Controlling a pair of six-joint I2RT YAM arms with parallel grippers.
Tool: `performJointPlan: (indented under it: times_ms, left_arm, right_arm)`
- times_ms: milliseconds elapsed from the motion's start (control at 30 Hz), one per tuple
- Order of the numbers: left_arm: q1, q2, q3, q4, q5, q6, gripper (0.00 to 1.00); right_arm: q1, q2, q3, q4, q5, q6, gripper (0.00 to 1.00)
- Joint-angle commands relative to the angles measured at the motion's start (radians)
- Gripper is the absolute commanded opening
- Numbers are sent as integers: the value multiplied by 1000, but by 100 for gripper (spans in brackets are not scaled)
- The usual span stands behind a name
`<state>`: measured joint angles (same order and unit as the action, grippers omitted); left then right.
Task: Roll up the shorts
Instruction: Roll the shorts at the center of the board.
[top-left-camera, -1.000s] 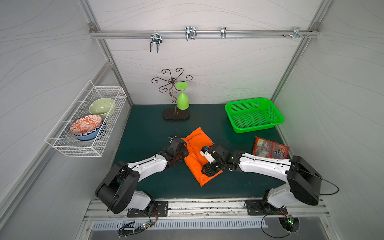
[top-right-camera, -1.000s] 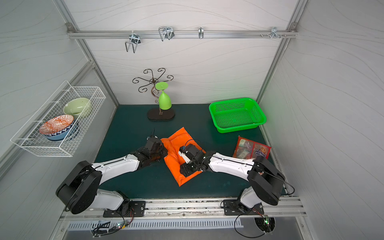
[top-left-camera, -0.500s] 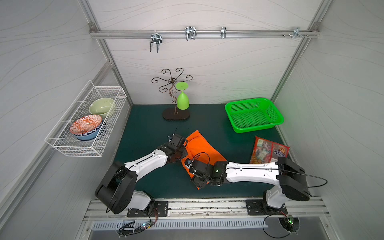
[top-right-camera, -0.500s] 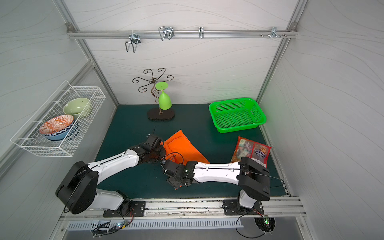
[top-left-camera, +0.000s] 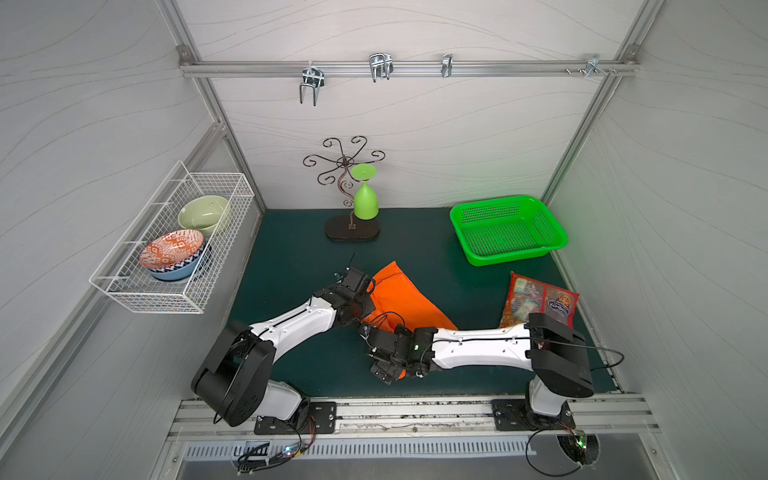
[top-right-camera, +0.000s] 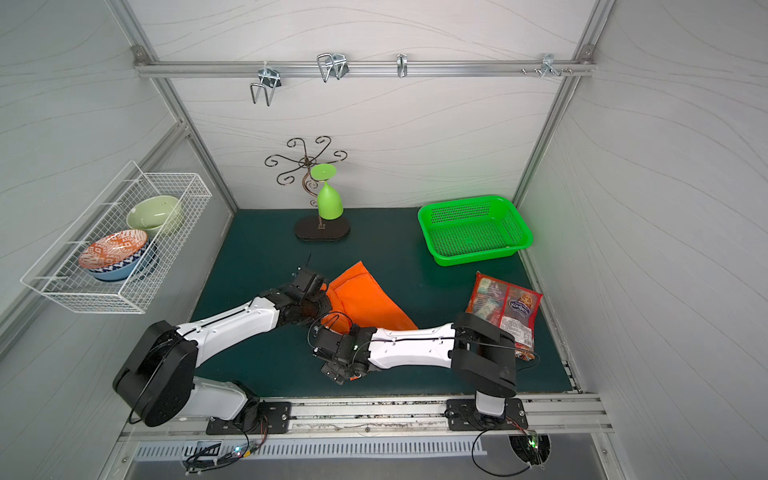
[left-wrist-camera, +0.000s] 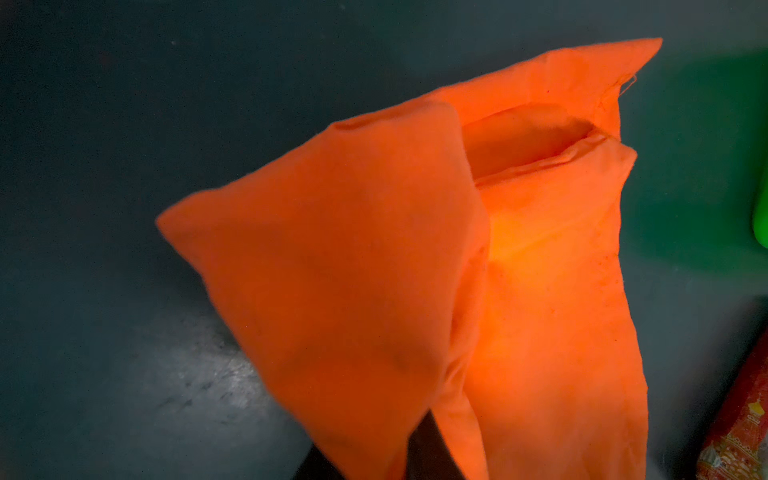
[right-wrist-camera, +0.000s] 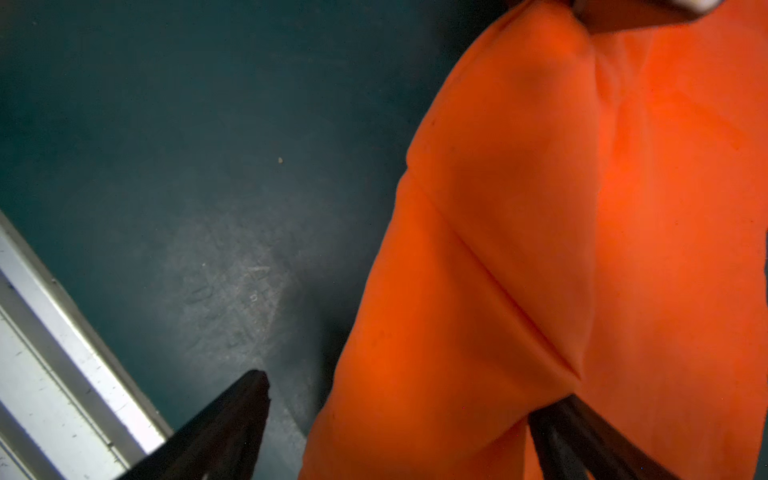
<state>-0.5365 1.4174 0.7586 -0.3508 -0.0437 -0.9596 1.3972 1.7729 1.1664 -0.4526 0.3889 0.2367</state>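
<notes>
The left gripper (top-left-camera: 362, 296) pinches the shorts (top-left-camera: 400, 300). The right gripper (right-wrist-camera: 411, 390) stands spread, cloth between its jaws. Closing on that slack fold could bunch layers, skewing the roll.

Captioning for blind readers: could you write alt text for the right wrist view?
Creased orange shorts fill about half the frame over a dark green mat. The right gripper is open, its two black fingers spread wide, one over bare mat and one against the cloth. A pale metal rail crosses one corner.
</notes>
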Motion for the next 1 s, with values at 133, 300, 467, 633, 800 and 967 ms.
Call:
performJointPlan:
  times_ms: [133,300,467,633,800,967]
  left_arm:
    - [3,29,44,-46,53,-22,0]
    - [5,30,48,-47,72,-21,0]
    - [10,26,61,-70,63,-18,0]
    - [43,9,84,-99,40,9,28]
    - [94,-65,92,-101,44,48,52]
    - [98,-158,63,-101,37,78,56]
  right_arm:
    - [13,95,29,-35,132,37,98]
    - [11,91,13,-17,161,26,67]
    - [-51,42,-56,68,-81,16,33]
    - [-169,-30,-187,225,-403,55,27]
    - [-257,-67,-280,357,-654,108,28]
    - [-388,-33,-366,559,-929,276,30]
